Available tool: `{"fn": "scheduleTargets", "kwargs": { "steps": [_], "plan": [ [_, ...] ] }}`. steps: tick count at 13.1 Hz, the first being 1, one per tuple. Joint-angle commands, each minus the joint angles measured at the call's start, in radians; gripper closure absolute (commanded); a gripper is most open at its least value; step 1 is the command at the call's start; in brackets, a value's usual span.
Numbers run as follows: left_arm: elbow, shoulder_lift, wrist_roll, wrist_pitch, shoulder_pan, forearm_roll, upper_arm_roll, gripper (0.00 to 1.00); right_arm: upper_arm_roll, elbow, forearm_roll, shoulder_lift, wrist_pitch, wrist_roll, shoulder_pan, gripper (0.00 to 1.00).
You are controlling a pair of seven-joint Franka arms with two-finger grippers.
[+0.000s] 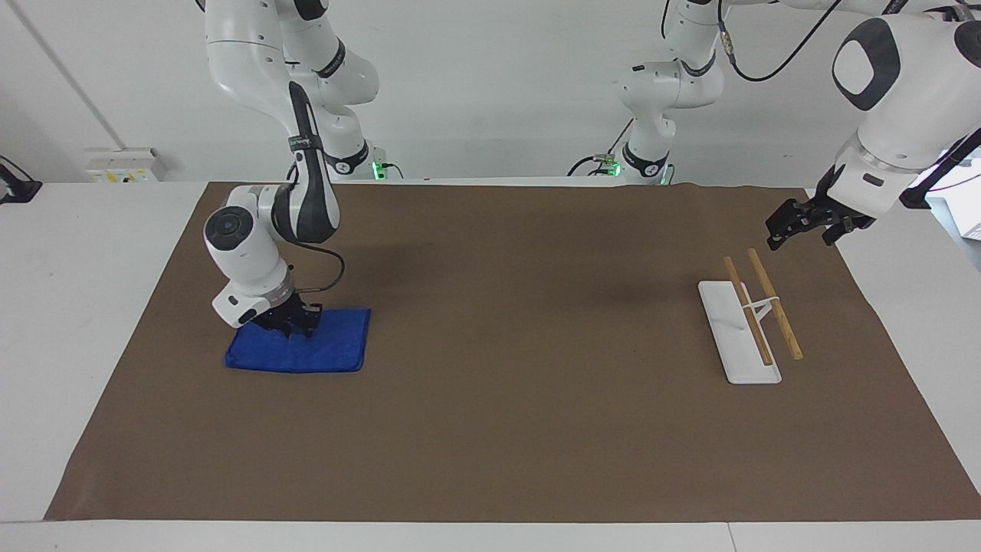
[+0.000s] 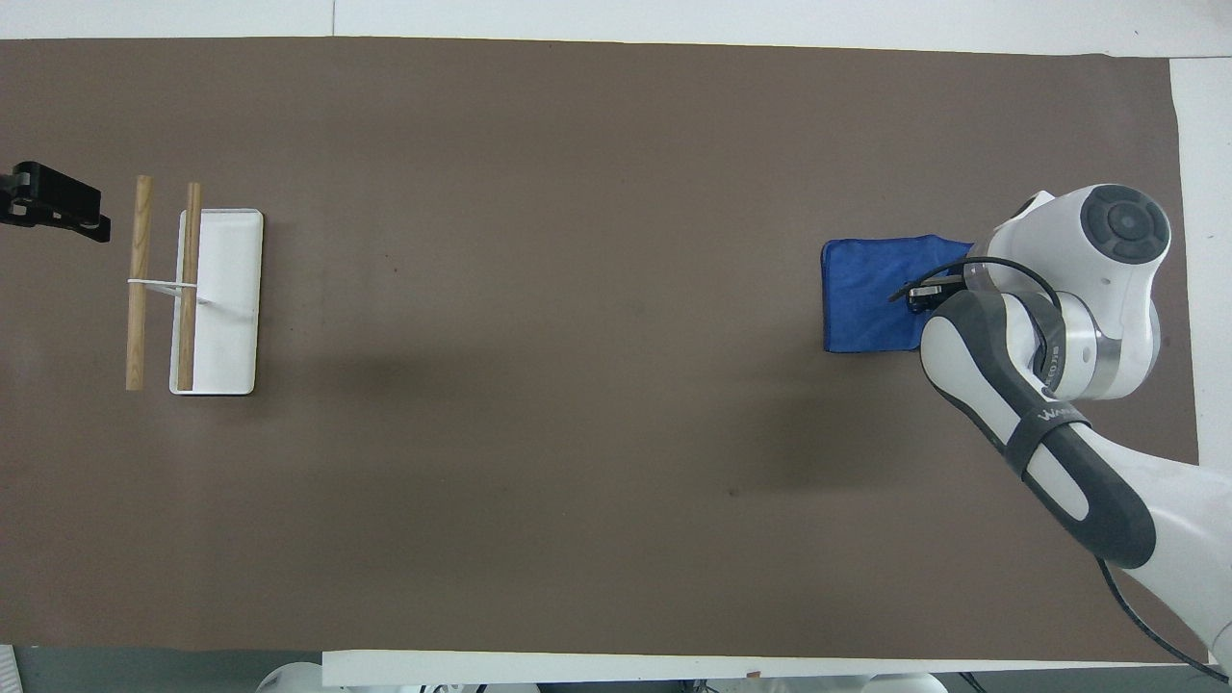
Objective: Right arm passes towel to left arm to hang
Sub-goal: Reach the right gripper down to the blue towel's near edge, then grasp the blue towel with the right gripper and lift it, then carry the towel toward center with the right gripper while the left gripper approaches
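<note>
The blue towel lies on the brown mat toward the right arm's end of the table; it also shows in the overhead view. My right gripper with its blue light is down on the towel's edge nearest the robots and is closing on the cloth, which is bunched under it; the overhead view shows only its tip past the wrist. My left gripper waits in the air near the rack's end nearest the robots, at the mat's edge, and shows in the overhead view.
A white rack base with two raised wooden rods stands toward the left arm's end; it also shows in the overhead view. The brown mat covers the white table.
</note>
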Motion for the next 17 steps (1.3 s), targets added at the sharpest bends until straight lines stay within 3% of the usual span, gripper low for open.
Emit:
{"fn": "scheduleTargets", "kwargs": {
  "steps": [1, 3, 6, 7, 9, 11, 15, 17],
  "plan": [
    [-0.003, -0.005, 0.016, 0.033, -0.012, 0.012, -0.002, 0.0, 0.01, -0.01, 0.019, 0.001, -0.002, -0.024, -0.002, 1.0],
    [-0.002, -0.004, 0.008, 0.052, -0.019, 0.012, -0.002, 0.0, 0.024, 0.066, 0.019, 0.004, -0.097, -0.023, -0.003, 1.0],
    [-0.015, -0.01, -0.004, 0.058, -0.005, 0.013, -0.001, 0.0, 0.088, 0.274, 0.067, 0.004, -0.354, 0.0, -0.003, 1.0],
    [-0.046, -0.025, -0.083, 0.075, -0.009, 0.013, -0.001, 0.0, 0.105, 0.328, 0.134, 0.004, -0.414, 0.037, -0.003, 1.0],
    [-0.163, -0.065, -0.389, 0.236, -0.043, 0.003, -0.017, 0.0, 0.146, 0.399, 0.247, 0.004, -0.476, 0.147, 0.006, 1.0],
    [-0.296, -0.1, -0.679, 0.433, -0.159, -0.002, -0.019, 0.0, 0.159, 0.416, 0.399, 0.004, -0.473, 0.335, 0.058, 1.0],
    [-0.304, -0.064, -1.207, 0.515, -0.394, -0.022, -0.021, 0.0, 0.159, 0.412, 0.6, 0.005, -0.397, 0.691, 0.213, 1.0],
    [-0.318, -0.032, -1.349, 0.595, -0.46, -0.089, -0.019, 0.0, 0.159, 0.405, 0.699, 0.008, -0.34, 0.849, 0.263, 1.0]
  ]
}}
